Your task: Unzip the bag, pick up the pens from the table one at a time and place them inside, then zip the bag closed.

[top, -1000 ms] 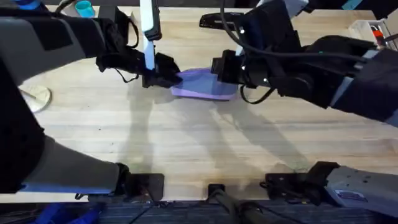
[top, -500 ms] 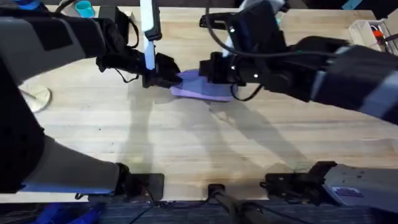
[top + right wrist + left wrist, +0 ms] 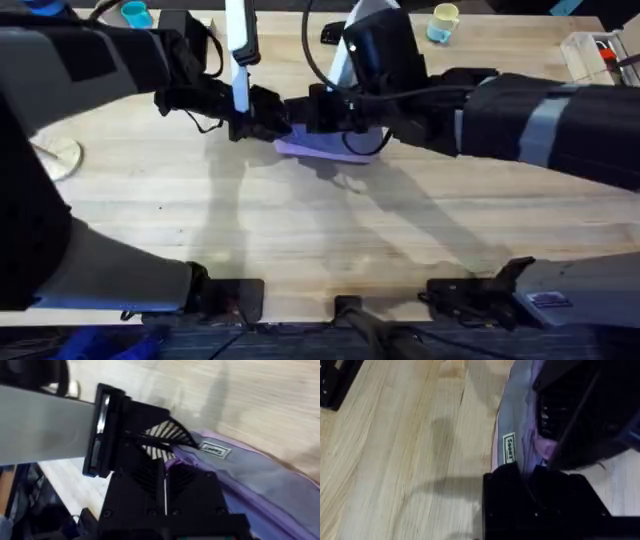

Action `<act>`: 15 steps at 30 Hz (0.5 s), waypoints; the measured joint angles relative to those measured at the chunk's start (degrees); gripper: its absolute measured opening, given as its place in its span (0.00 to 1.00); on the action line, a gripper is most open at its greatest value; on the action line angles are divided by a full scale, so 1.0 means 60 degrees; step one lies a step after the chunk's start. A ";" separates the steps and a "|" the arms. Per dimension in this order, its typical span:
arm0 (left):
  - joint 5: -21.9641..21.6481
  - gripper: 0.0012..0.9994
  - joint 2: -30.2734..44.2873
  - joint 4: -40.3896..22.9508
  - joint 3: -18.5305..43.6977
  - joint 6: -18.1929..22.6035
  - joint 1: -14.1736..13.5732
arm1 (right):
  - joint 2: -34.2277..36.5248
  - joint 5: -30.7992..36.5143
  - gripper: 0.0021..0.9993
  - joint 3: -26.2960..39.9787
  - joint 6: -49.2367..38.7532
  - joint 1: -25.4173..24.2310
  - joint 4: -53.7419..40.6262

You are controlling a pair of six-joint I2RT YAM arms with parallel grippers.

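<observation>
The bag [image 3: 330, 146] lies on the table [image 3: 300, 230] in the far middle of the overhead view, a lavender and grey-blue pouch largely covered by both arms. Its near long edge shows below the right arm.

The left gripper [image 3: 272, 118] reaches in from the left side and sits at the bag's left end. In the left wrist view its dark fingers [image 3: 540, 495] meet the fabric just beside a small white label [image 3: 509, 449] sewn to the grey-blue panel, with the purple zipper strip [image 3: 546, 450] running away from that point. The fingers appear closed on the bag's end, though the contact itself lies in shadow.

The right gripper [image 3: 312, 115] has its arm stretched across the middle from the right, directly over the bag and close against the left gripper. In the right wrist view its own black fingers [image 3: 165, 495] stand nearly together, a thin line between them, above the zipper line of the bag [image 3: 260, 495]; whether they pinch the zipper pull cannot be told (the pull is hidden beneath them). The other arm's gripper body [image 3: 125, 430] sits immediately beyond.

A yellow cup [image 3: 444, 22] and a teal cup [image 3: 136, 14] stand near the table's far edge, well apart from the bag.
</observation>
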 joint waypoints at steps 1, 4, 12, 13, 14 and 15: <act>0.0000 0.04 0.0000 0.0000 0.0000 0.0000 0.0000 | 0.0028 -0.0104 0.03 0.0003 -0.0030 0.0000 0.0048; 0.0000 0.04 0.0000 -0.0004 0.0000 0.0000 0.0000 | 0.0058 -0.0349 0.03 0.0003 -0.0273 0.0009 0.0128; 0.0000 0.04 0.0000 -0.0040 0.0000 0.0004 0.0022 | 0.0064 -0.0577 0.03 0.0021 -0.1439 0.0076 0.0212; 0.0004 0.04 0.0000 -0.0044 0.0000 0.0000 0.0025 | 0.0064 -0.0596 0.03 0.0033 -0.1523 0.0073 0.0205; 0.0004 0.04 0.0000 -0.0044 0.0000 0.0000 0.0025 | 0.0064 -0.0622 0.08 0.0045 -0.1570 0.0071 0.0181; 0.0003 0.04 0.0000 -0.0038 0.0000 0.0033 0.0025 | 0.0064 -0.0727 0.20 0.0060 -0.1623 0.0049 0.0206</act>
